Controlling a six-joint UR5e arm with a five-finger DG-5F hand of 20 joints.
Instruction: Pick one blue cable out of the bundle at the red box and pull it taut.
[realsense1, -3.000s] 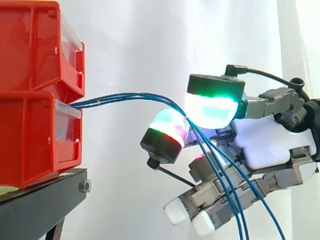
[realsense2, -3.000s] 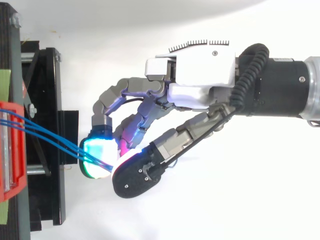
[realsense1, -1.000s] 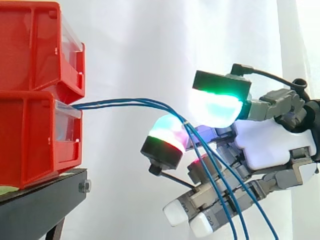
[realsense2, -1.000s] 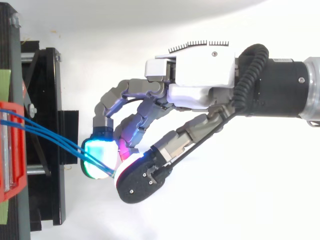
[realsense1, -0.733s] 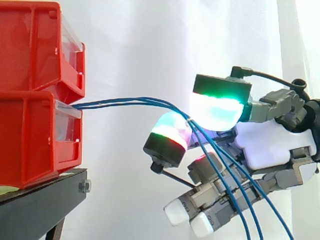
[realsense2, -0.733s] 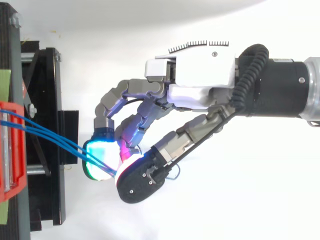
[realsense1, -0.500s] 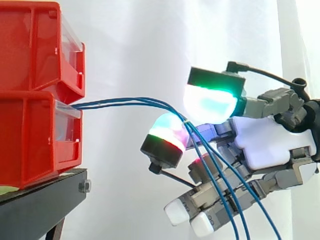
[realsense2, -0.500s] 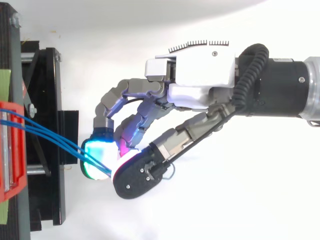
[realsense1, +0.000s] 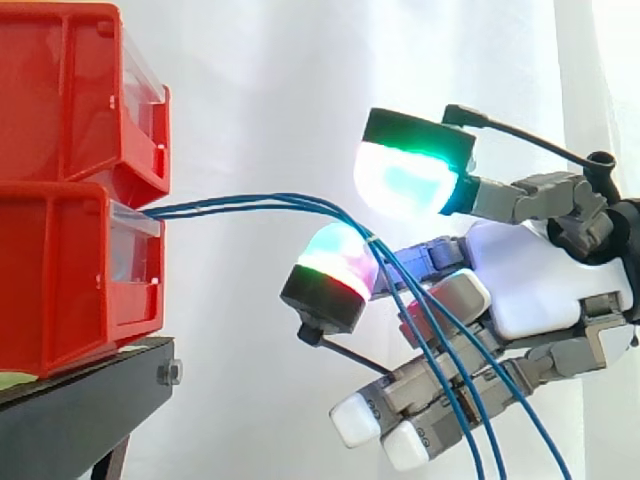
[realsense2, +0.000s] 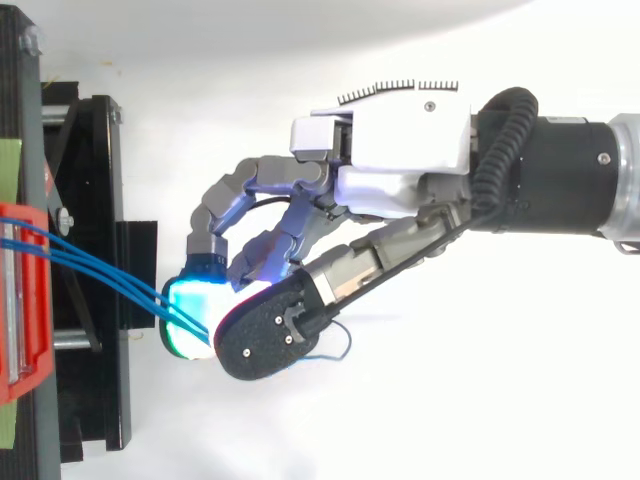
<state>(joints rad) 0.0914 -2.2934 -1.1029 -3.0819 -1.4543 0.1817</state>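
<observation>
**A:** From the side, where does the bundle lie?

**B:** The thin blue cables (realsense1: 260, 203) leave the clear front of the lower red plastic bin (realsense1: 60, 290), which sits on the black metal stand (realsense1: 90, 400). They arch across the white curtain (realsense1: 260, 90), bend at the hand (realsense1: 540, 285) and hang down off the bottom edge.

**A:** How will they handle?

**B:** Light, limp and rather slick, I'd judge. They run close together, so taking just one calls for a fine pinch. The bend beside the pads looks the best place, since the strands fan apart a little there.

**A:** And the fingers (realsense1: 405, 180)?

**B:** They are parted. The green-glowing pad stands above the cables, clear of them. The green-and-red pad (realsense1: 335, 262) sits below, with the strands brushing its side. Nothing is clamped. The white-tipped ones lower down are loosely bent, and the cables hang across them.

**A:** And from above?

**B:** The cables (realsense2: 100, 272) run from the red bin (realsense2: 15, 300) at the left edge, over the stand (realsense2: 95, 200), to the cyan-glowing pad (realsense2: 188, 315). A black-backed fingertip (realsense2: 265, 338) overlaps that pad, so the gap between them is hidden here. A small loop of blue cable (realsense2: 338, 345) shows just beside the black back. The hand's (realsense2: 400, 150) white body lies well to the right of the bin.
</observation>
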